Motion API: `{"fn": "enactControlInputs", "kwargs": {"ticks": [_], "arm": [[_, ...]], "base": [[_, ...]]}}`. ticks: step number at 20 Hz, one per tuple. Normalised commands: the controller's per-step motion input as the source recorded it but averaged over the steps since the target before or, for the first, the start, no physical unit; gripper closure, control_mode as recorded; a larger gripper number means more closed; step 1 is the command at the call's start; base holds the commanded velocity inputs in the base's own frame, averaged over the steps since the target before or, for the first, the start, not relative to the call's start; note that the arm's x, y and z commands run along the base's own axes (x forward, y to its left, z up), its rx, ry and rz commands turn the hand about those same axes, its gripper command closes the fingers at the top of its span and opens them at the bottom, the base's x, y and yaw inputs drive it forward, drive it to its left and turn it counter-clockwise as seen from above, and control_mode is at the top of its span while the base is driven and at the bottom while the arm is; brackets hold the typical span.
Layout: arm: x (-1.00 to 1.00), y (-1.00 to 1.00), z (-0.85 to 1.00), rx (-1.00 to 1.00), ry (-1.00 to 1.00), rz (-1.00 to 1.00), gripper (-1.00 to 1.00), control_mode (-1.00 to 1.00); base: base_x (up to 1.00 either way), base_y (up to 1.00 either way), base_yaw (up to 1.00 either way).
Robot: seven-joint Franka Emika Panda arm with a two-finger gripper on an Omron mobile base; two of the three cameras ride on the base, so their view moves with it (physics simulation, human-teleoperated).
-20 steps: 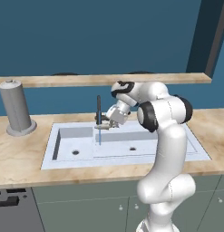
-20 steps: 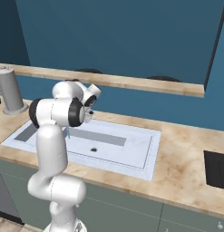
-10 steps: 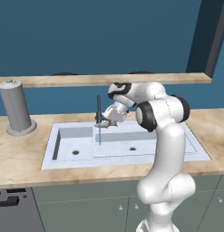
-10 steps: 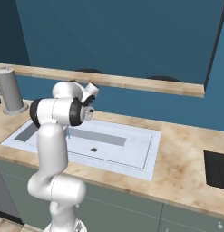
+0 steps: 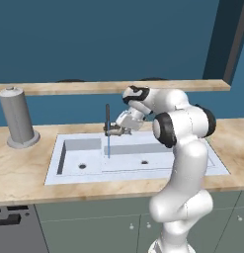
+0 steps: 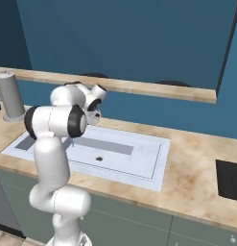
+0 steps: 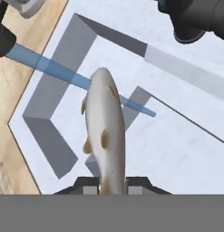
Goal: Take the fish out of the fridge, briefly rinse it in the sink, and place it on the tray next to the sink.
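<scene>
The jaws were clamped on a smooth, long, silvery fish (image 7: 105, 131) under thin blue water (image 7: 50, 67) over the pale sink (image 5: 192, 165).

One silvery-grey fish (image 7: 105, 131), one pale bluish-white two-basin sink (image 5: 192, 165), one thin dark upright faucet (image 5: 107, 117), one flat black tray (image 6: 229, 179), one grey cylindrical canister (image 5: 17, 117).

My bench (image 5: 24, 170), pale mottled wood-tone, carries the sink (image 5: 158, 163) set into its middle, a grey upright canister (image 5: 16, 117) near its far left, and the black tray (image 6: 230, 178) well off right.
</scene>
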Motion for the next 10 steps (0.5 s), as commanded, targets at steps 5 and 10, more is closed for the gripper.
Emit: {"fn": "enactControlInputs", "kwargs": {"ticks": [5,10], "arm": [[-1.0,-0.03,0.53,-0.02,-0.34,-0.32,1.0,-1.0],[-1.0,0.0,0.6,-0.13,-0.22,-0.4,1.0,-1.0]], "base": [[0.0,0.0,0.0],[0.0,0.0,0.0]]}}
